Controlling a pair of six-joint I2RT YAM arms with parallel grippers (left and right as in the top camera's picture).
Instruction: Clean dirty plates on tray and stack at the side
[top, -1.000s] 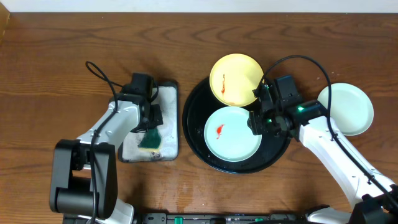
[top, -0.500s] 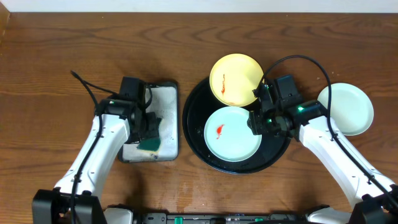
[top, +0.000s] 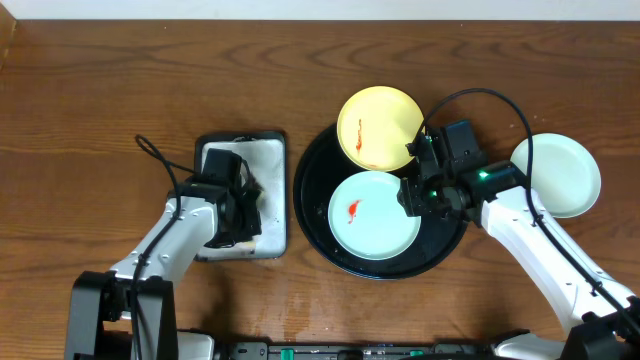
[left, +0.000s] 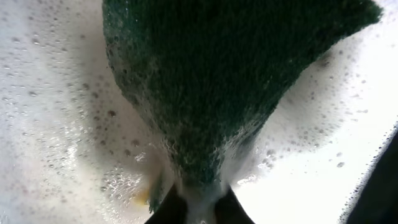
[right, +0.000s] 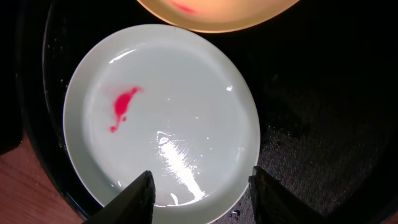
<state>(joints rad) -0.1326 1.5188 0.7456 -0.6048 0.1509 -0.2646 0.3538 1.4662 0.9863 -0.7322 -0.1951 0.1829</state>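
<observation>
Sponge (left: 217, 74) pinched in left gripper (left: 199, 208) amid white foam (left: 56, 124).

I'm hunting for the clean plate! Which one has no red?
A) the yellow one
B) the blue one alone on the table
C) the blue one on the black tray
B: the lone blue plate shows no red; the yellow plate and the blue plate on the tray each carry a red smear.

White links (top: 545, 250), black joints (top: 457, 148), looping cables (top: 480, 92), black right claw (right: 201, 173)
</observation>
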